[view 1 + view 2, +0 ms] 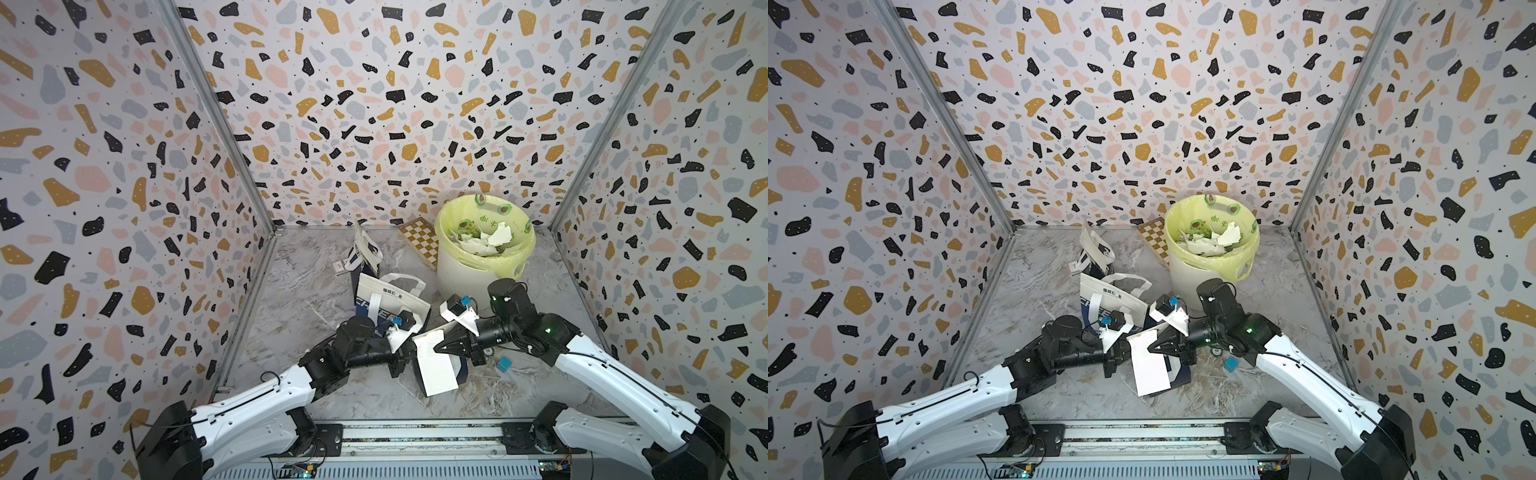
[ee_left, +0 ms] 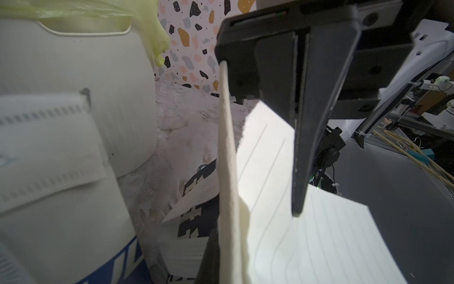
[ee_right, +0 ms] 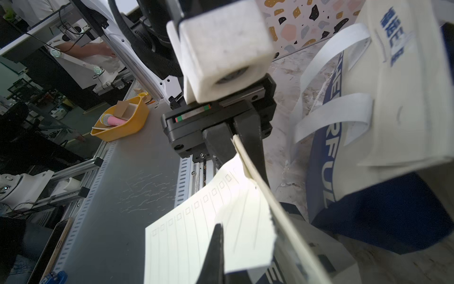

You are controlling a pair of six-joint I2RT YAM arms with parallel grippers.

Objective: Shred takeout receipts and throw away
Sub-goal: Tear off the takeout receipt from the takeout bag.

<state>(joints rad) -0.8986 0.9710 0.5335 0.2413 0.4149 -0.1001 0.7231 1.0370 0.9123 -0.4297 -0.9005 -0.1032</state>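
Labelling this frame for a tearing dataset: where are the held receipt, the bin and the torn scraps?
receipt (image 1: 436,368), in a top view, middle of its white face.
bin (image 1: 461,284), in a top view, bare white side wall.
torn scraps (image 1: 500,235), in a top view, the largest white piece.

The round white plastic bin (image 1: 461,282) hides the right edge of the flat brown-and-cream checkered board (image 1: 419,243) at the far side.
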